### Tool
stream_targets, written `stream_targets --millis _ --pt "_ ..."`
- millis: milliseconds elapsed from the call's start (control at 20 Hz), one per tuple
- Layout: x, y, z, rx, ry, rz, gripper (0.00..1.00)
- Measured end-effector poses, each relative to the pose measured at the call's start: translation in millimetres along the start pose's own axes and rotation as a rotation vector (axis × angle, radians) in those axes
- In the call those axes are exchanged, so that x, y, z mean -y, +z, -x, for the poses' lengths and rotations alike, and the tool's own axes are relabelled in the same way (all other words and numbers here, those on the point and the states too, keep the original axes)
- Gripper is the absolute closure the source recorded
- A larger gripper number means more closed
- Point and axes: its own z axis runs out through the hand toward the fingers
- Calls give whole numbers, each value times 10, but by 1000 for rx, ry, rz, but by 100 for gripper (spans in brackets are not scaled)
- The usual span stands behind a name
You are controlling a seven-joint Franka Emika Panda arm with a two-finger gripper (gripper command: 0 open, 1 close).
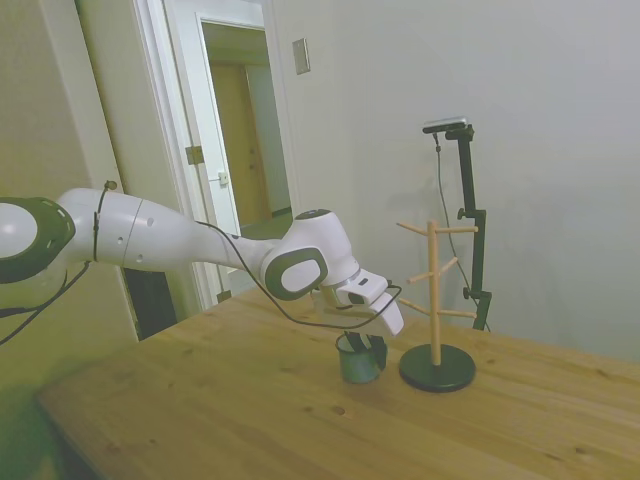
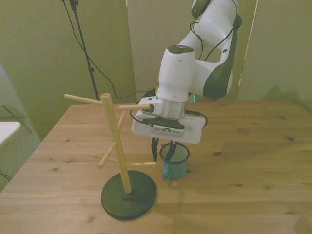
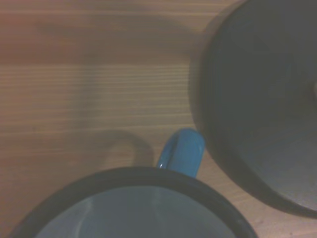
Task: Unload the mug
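Just beside the rack's dark round base [image 2: 128, 196], on its front-view right, the mug [image 2: 174, 161] stands upright on the wooden table [image 2: 253, 161]. Light-blue body, dark rim, pale inside. In the wrist view the blue loop handle [image 3: 182, 152] points toward the base [image 3: 257, 99] and sits close to it; whether they touch can't be told. Side view shows the mug [image 1: 357, 360] dark teal, near the base [image 1: 437, 367] w/ a small gap.

Gripper [image 2: 163, 148] hangs right over the mug, dark fingers [image 2: 155, 147] reaching down at the rim on the rack side. It has let go of the rim: the fingers are apart, one outside the mug, one inside. The arm [image 1: 150, 240] stretches low across the table to get there.

Rack [image 2: 115, 146]: light wood post w/ pegs angling off at several heights, all bare.

Table is pale knotty planks, w/ a dark knot [image 2: 217, 154] past the mug away from the rack.

Room: plain light walls; behind the table in the side view an open white-framed doorway [image 1: 235, 130] w/ a wooden door beyond, and a small wall plate [image 1: 301, 56] beside it. Front view has a thin dark stand w/ cable [image 2: 85, 53] against the wall beyond the rack.
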Motion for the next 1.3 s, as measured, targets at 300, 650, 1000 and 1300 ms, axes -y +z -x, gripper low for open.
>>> stream_targets --millis 300,650,1000,1300 --pt "-9 -187 -47 -30 -6 -56 0" --pt "-117 -531 60 -79 -38 -141 0" --pt "-392 -809 364 -108 -86 -242 0" --pt "-590 -911 652 -98 -165 -261 0"
